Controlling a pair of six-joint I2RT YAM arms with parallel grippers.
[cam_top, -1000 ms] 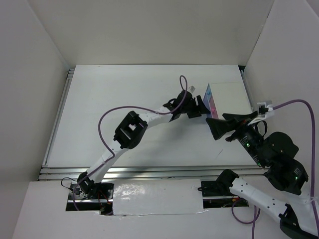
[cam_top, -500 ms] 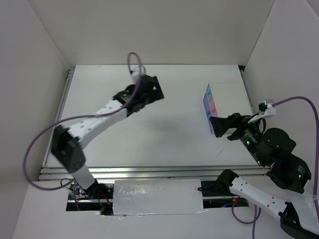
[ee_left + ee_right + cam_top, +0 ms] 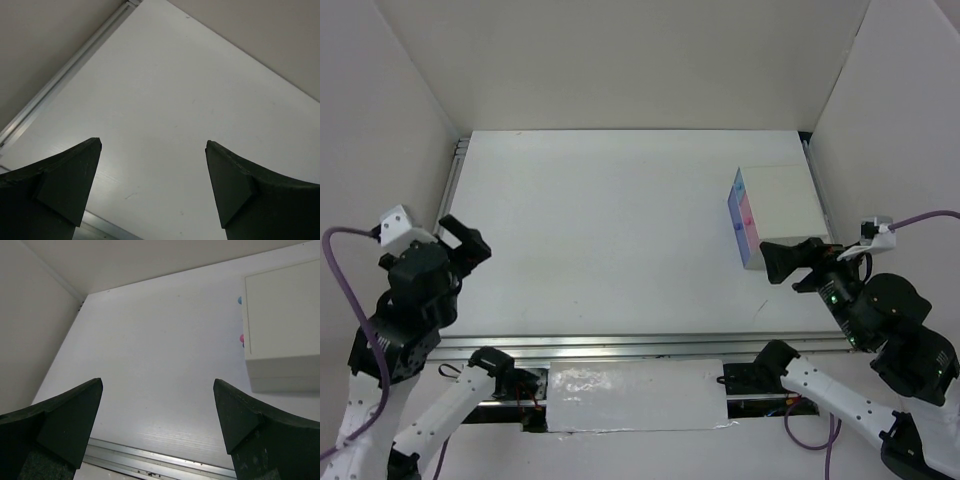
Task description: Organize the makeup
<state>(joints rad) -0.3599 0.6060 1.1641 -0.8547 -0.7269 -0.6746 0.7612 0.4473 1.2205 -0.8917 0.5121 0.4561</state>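
No makeup shows in any view; the palettes, bottles, lipstick and stick are all out of sight. My left gripper (image 3: pixel 463 243) hangs open and empty over the table's left edge, and the left wrist view (image 3: pixel 152 142) shows only bare white table between its fingers. My right gripper (image 3: pixel 772 262) is open and empty, just in front of the white box (image 3: pixel 785 205). In the right wrist view (image 3: pixel 157 380) it is above the near part of the table.
The white box with blue and pink drawer fronts (image 3: pixel 744 215) stands at the right side and shows in the right wrist view (image 3: pixel 282 325) with blue and pink knobs. Aluminium rails run along the near edge (image 3: pixel 620 343) and left edge (image 3: pixel 445 210). White walls enclose the table.
My left arm has swung from beside the white box across the table to high over the middle of its left edge. My right gripper has drawn back a little toward the near right.
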